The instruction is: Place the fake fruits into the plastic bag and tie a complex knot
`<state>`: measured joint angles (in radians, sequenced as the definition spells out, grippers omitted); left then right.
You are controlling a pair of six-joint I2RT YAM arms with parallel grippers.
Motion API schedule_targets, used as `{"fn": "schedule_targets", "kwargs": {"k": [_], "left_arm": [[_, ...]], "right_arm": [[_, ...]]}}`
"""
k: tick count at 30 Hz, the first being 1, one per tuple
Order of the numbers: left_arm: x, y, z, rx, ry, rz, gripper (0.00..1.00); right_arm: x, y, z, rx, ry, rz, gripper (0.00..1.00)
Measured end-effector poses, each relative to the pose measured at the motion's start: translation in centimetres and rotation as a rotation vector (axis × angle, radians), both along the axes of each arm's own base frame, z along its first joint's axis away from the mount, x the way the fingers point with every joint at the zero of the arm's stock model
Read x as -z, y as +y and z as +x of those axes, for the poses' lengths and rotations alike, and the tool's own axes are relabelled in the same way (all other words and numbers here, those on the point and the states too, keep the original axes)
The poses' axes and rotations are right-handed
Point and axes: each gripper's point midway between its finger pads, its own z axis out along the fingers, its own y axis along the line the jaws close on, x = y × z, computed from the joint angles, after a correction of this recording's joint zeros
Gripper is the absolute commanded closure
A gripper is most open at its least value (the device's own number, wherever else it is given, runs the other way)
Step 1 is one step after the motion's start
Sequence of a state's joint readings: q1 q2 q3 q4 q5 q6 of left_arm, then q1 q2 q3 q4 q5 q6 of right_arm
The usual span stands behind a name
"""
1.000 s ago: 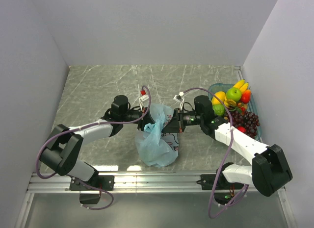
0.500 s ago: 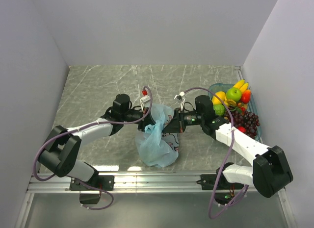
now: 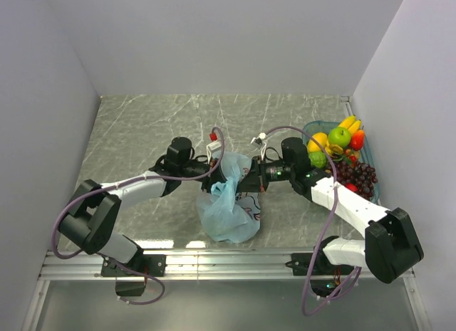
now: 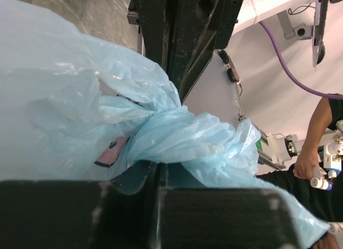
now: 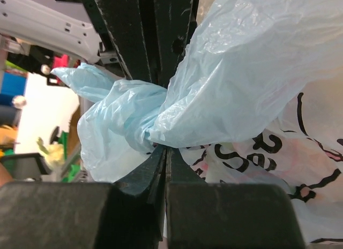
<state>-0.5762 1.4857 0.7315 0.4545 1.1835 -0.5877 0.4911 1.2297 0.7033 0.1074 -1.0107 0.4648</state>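
Noted at mid-surface [image 3: 142,132]: bag [image 3: 229,206], handles bunched, pinched by left tool [image 3: 219,177] and right tool [image 3: 246,180]. Fruits [image 3: 340,147] piled in tray [image 3: 308,127], unbagged. Loading and knot judged outstanding.

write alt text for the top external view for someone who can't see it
The left gripper and right gripper meet at the middle of the table, both shut on the bunched top of a light-blue plastic bag. By the right wall, a teal tray holds fake fruits: banana, green apple, purple grapes.
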Motion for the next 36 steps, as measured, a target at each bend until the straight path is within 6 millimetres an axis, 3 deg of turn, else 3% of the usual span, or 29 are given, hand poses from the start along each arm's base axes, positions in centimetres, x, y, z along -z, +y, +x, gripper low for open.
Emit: {"fn": "schedule_targets", "kwargs": {"k": [4, 12, 15, 18, 20, 28, 30, 31, 34, 35, 36], "left_arm": [[0.2, 1.1, 0.8, -0.024, -0.029, 0.035, 0.78], [-0.8, 6.6, 4.2, -0.114, -0.157, 0.158, 0.53], [-2.0, 8.0, 3.8, -0.075, -0.268, 0.190, 0.19], [-3.0, 8.8, 2.5, -0.038, -0.356, 0.226, 0.09], [-3.5, 9.1, 1.8, -0.021, -0.400, 0.246, 0.07], [-4.9, 6.6, -0.2, 0.048, -0.518, 0.316, 0.14], [-5.2, 5.9, 0.2, 0.024, -0.524, 0.328, 0.22], [-5.2, 5.6, 0.6, 0.010, -0.522, 0.337, 0.28], [-4.9, 4.9, 1.8, -0.031, -0.505, 0.371, 0.61], [-4.6, 4.7, 2.3, -0.037, -0.498, 0.385, 0.81], [-4.4, 4.6, 2.6, -0.044, -0.483, 0.397, 0.91]], "right_arm": [[0.2, -0.2, 0.2, -0.009, -0.037, -0.031, 1.00], [-0.3, -0.6, 1.4, 0.008, -0.130, -0.088, 1.00], [-0.4, -0.7, 1.6, 0.008, -0.142, -0.101, 1.00], [-0.5, -0.7, 1.8, 0.007, -0.153, -0.112, 1.00], [-0.5, -0.7, 1.8, 0.006, -0.155, -0.118, 1.00], [0.3, -0.6, 1.5, 0.001, -0.158, -0.153, 1.00], [0.3, -0.6, 1.5, 0.001, -0.161, -0.160, 1.00], [0.3, -0.6, 1.5, 0.000, -0.163, -0.160, 1.00], [0.1, -0.6, 1.5, -0.004, -0.173, -0.162, 1.00], [0.1, -0.6, 1.5, -0.007, -0.176, -0.165, 1.00], [0.1, -0.7, 1.5, -0.010, -0.181, -0.169, 1.00]]}}
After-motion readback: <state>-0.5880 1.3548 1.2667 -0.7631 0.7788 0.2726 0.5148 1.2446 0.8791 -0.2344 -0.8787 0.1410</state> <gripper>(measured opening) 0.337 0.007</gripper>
